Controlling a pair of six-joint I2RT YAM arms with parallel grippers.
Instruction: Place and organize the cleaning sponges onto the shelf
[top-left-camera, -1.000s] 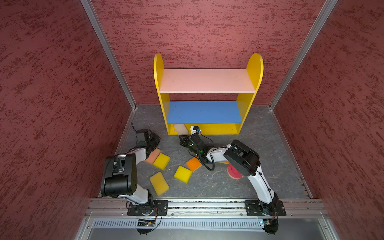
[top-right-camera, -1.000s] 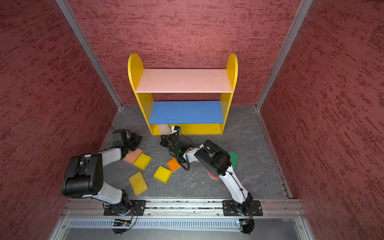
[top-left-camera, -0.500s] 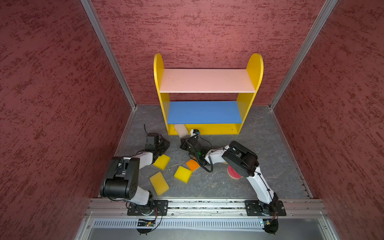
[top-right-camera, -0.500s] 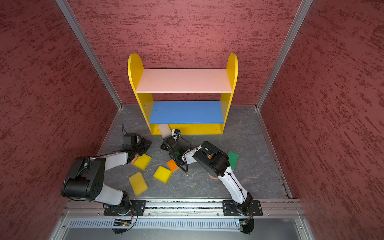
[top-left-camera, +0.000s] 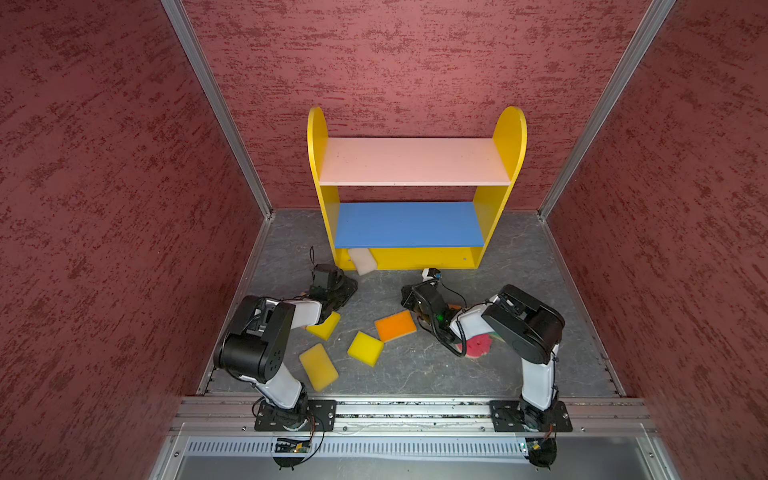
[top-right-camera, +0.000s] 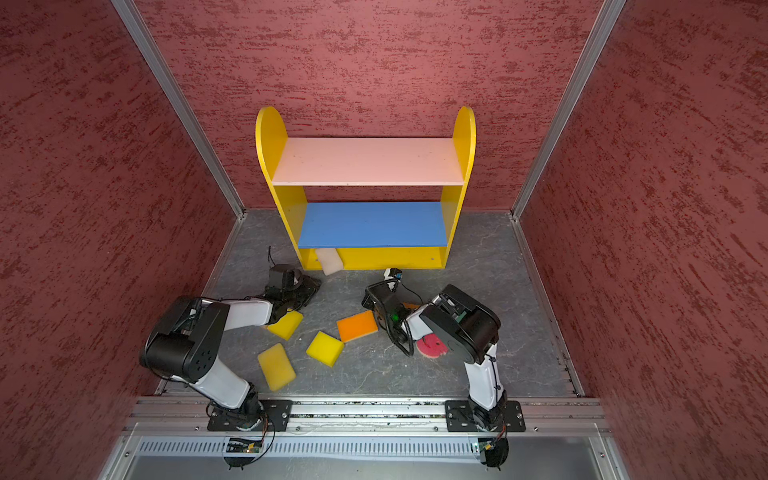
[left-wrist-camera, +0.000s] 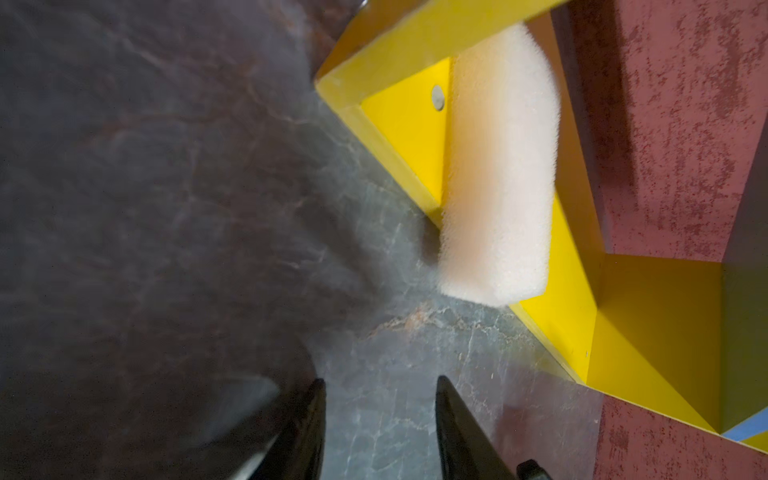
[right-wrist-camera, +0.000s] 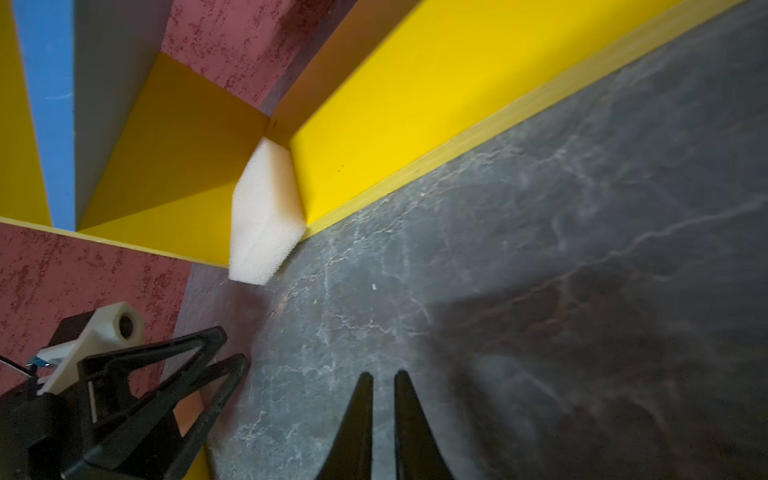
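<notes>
Cream foam first: the cream sponge (left-wrist-camera: 498, 166) lies at the left end of the bottom board of the shelf (top-left-camera: 509, 133), against the side panel, with its near end poking past the front edge. The three yellow sponges (top-left-camera: 325, 326) (top-left-camera: 365, 348) (top-left-camera: 318, 366), the orange sponge (top-left-camera: 395, 325) and the round pink sponge (top-left-camera: 478, 345) lie out on the grey tabletop (top-left-camera: 519, 291), the pink one partly under the right arm. The left tool (left-wrist-camera: 380, 386) hovers low just in front of the cream sponge, jaws apart with nothing between them. The right tool (right-wrist-camera: 383, 376) sits nearby over bare tabletop, its fingers only a narrow slit apart and holding nothing.
</notes>
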